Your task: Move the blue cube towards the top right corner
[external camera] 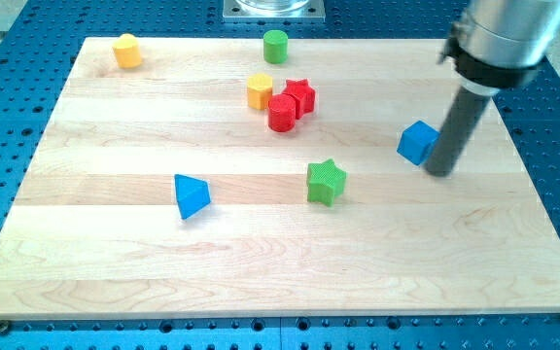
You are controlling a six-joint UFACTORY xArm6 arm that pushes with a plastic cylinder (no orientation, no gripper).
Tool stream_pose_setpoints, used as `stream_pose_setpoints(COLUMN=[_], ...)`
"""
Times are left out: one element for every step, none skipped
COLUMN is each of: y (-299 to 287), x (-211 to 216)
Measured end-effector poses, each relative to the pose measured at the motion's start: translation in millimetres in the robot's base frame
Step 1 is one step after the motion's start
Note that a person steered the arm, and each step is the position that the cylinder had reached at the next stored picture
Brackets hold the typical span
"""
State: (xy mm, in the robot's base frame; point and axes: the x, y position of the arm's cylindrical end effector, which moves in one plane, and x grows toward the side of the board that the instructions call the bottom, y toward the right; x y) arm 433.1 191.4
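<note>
Blue cube (417, 142) touching my tip (439, 172) (view's right), no claw visible

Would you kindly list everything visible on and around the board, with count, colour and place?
blue cube: one, blue, right side, touching my tip's left
blue triangular block: one, blue, lower left of centre
green star: one, green, centre
green cylinder: one, green, top centre
red star: one, red, upper centre
red cylinder: one, red, against the red star
yellow block: one, yellow, left of the red star
yellow cylinder: one, yellow, top left
wooden board: one, light wood
my tip: one, dark rod, right of the blue cube
</note>
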Motion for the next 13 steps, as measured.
stream_pose_setpoints(y=[9,56,27,-40,2,-2,-15,-62,-37,-6,-50,-49,-17], x=[-81,-60,-4,-31,-74,-78,-18,-37,-92,-130,-124,-160,-169])
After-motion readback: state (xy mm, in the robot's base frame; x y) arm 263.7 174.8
